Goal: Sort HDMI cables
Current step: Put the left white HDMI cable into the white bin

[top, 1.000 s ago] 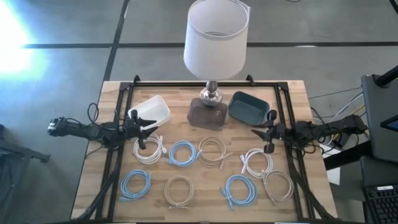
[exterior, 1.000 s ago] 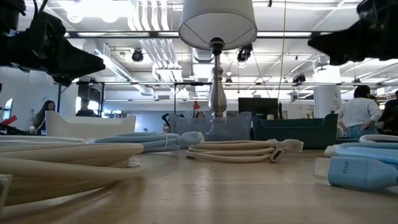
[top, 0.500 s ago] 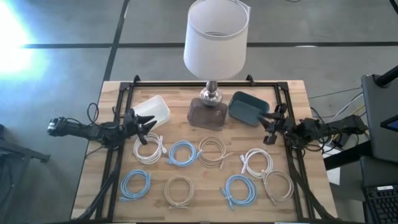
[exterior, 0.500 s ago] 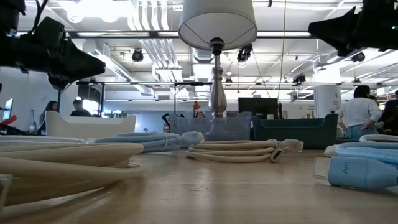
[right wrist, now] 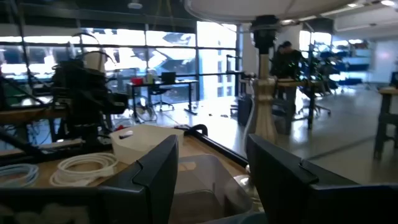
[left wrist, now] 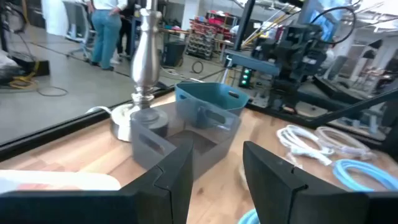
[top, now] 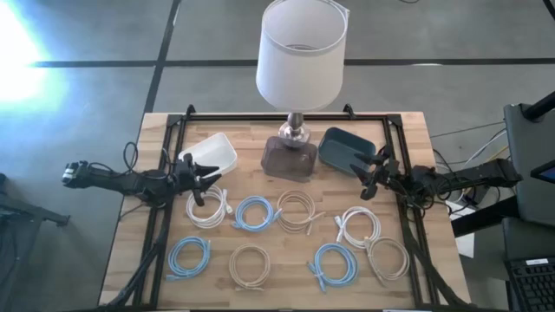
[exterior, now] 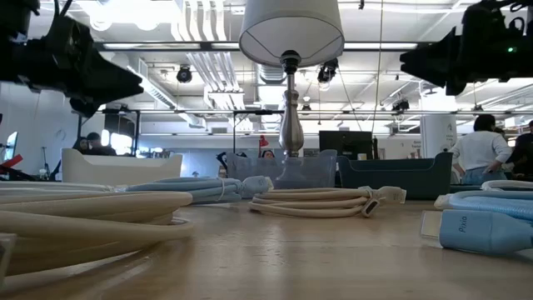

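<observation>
Several small round coils of HDMI cable lie flat on the wooden table [top: 130, 251]. The far row holds a white coil [top: 208, 209], a light blue one [top: 254, 212], a beige one [top: 297, 210] and a white one [top: 358, 227]. The near row holds a light blue coil [top: 189, 257], a beige one [top: 250, 264], a light blue one [top: 334, 264] and a beige one [top: 388, 257]. My left gripper [top: 205, 178] is open and empty above the table, beside the white bin. My right gripper [top: 364, 177] is open and empty, above the teal bin's near edge.
Three bins stand in the far row: a white bin [top: 212, 154], a clear grey bin [top: 289, 159] and a teal bin [top: 347, 149]. A lamp with a white shade [top: 301, 52] stands behind the grey bin. A black frame [top: 286, 119] runs around the table.
My right gripper has swung a little toward the far edge, and now stands over the teal bin's near edge. It has stayed open. The cables have not moved.
</observation>
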`<action>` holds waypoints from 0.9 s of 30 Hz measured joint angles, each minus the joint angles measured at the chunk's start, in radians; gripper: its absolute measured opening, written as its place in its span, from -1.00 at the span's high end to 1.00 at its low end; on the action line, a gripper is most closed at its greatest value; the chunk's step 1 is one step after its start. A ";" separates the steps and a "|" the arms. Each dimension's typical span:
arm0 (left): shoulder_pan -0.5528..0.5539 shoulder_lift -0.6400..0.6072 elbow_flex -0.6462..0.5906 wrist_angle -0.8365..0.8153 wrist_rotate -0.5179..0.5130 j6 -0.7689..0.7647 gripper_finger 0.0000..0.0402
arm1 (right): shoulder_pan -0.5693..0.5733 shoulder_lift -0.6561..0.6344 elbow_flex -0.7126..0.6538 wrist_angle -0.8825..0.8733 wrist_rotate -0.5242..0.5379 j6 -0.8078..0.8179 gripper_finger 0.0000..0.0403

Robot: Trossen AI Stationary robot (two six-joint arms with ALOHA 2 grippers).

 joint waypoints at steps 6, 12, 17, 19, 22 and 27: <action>0.001 0.156 0.154 -0.157 0.124 -0.158 0.29 | -0.009 0.086 0.003 0.088 0.006 0.072 0.05; -0.001 0.409 0.345 -0.387 0.299 -0.214 0.29 | -0.009 0.155 0.024 0.108 0.003 0.155 0.05; -0.002 0.627 0.492 -0.626 0.409 -0.271 0.29 | -0.009 0.213 0.032 0.108 -0.047 0.263 0.05; -0.003 0.701 0.537 -0.737 0.441 -0.316 0.29 | -0.009 0.237 0.032 0.105 -0.090 0.265 0.05; -0.008 0.804 0.572 -0.826 0.476 -0.392 0.29 | -0.009 0.272 0.033 0.105 -0.119 0.266 0.05; -0.017 0.923 0.573 -0.819 0.520 -0.466 0.29 | -0.009 0.311 0.035 0.104 -0.127 0.265 0.05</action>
